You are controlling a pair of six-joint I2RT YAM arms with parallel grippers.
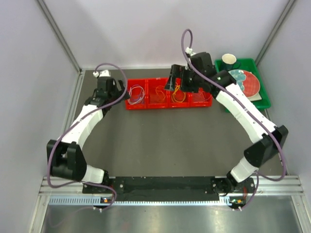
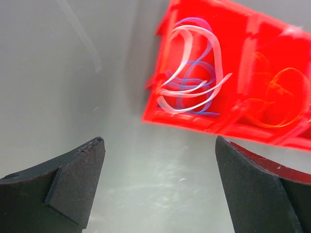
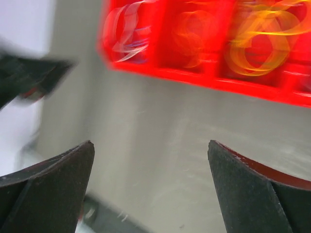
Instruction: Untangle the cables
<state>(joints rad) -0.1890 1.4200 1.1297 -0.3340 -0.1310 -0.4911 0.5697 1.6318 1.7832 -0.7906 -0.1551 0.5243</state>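
My left claw [image 2: 159, 145] and right claw [image 3: 150, 145] gape wide, holding nothing, and a sloppy dip into the red tray [image 2: 233, 34] could hook 2 cables [image 2: 192, 80] together.

I see my left arm [image 1: 86, 120] and right arm [image 1: 239, 110] as white shells between chunky black joints [image 1: 65, 160], with a purple hose [image 1: 114, 69] looping along each. Both are bolted to a black base plate [image 1: 165, 186]. On my wrist cameras the pincer fingers [image 2: 73, 182] are matte black wedges, one edged in red.
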